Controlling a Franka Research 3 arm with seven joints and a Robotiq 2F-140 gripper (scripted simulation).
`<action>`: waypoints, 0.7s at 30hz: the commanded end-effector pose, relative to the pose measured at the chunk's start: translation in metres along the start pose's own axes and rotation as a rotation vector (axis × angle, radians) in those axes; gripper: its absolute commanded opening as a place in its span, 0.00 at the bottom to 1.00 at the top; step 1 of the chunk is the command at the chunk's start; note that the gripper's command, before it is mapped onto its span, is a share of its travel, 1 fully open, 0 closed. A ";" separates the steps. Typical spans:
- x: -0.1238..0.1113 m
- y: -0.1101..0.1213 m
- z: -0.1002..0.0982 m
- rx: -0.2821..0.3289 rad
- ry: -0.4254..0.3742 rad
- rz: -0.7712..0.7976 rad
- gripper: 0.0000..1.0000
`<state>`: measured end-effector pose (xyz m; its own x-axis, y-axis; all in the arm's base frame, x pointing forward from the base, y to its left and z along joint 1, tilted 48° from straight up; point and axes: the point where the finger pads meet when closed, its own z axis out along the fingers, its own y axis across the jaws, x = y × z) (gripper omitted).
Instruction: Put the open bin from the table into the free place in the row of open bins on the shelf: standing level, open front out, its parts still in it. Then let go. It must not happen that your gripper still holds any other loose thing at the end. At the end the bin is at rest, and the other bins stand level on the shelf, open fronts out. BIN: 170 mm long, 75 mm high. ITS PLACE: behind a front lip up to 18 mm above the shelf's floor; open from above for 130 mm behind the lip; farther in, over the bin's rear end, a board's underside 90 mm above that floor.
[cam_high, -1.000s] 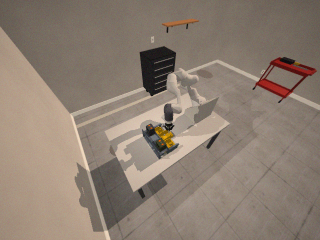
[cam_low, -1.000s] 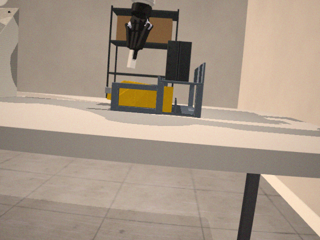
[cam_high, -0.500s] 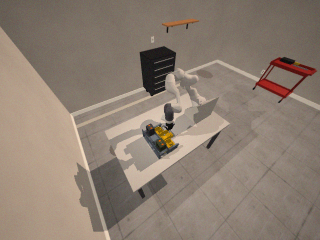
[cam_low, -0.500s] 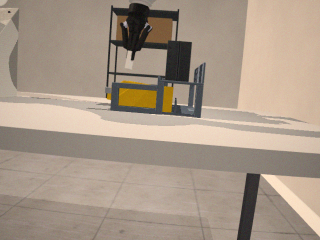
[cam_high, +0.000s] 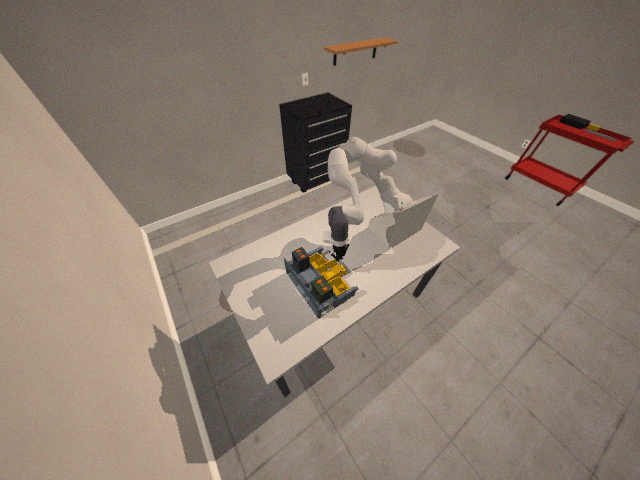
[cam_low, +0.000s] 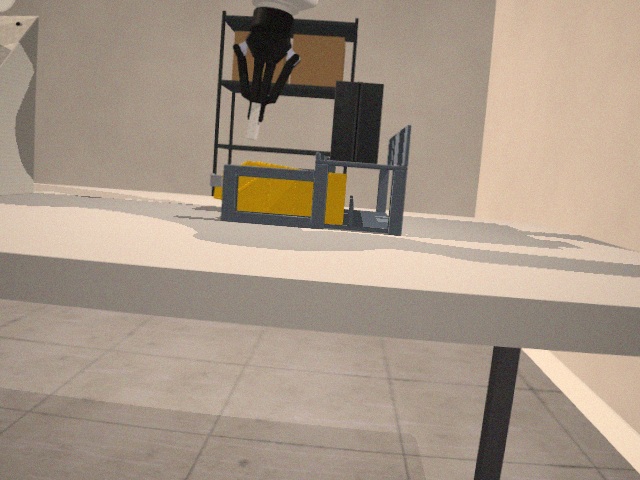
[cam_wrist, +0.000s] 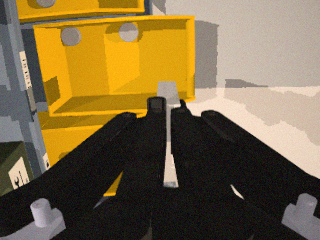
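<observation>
A grey shelf rack (cam_high: 317, 281) stands on the white table, with yellow open bins in a row. I cannot tell whether the middle bin rests behind the lip. My gripper (cam_wrist: 166, 95) (cam_low: 256, 121) is shut and empty, its pads pressed together. It hangs clear above the bins' front end, apart from them, and also shows in the top view (cam_high: 338, 253).
Two dark green boxes (cam_high: 310, 271) sit on the rack's upper board. A grey upright panel (cam_high: 410, 219) stands on the table beside the robot's base. A black drawer unit (cam_high: 315, 139) and a red cart (cam_high: 568, 155) stand off the table.
</observation>
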<state>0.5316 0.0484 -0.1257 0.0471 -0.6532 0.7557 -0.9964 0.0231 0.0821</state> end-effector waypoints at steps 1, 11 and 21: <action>0.003 0.002 0.001 -0.005 0.006 -0.192 0.00; 0.006 0.007 0.003 -0.004 0.007 -0.381 0.00; 0.008 0.012 0.005 -0.002 0.008 -0.570 0.00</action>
<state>0.5212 0.0418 -0.1241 0.4293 -0.6073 0.6685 -0.9008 -0.2342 0.3657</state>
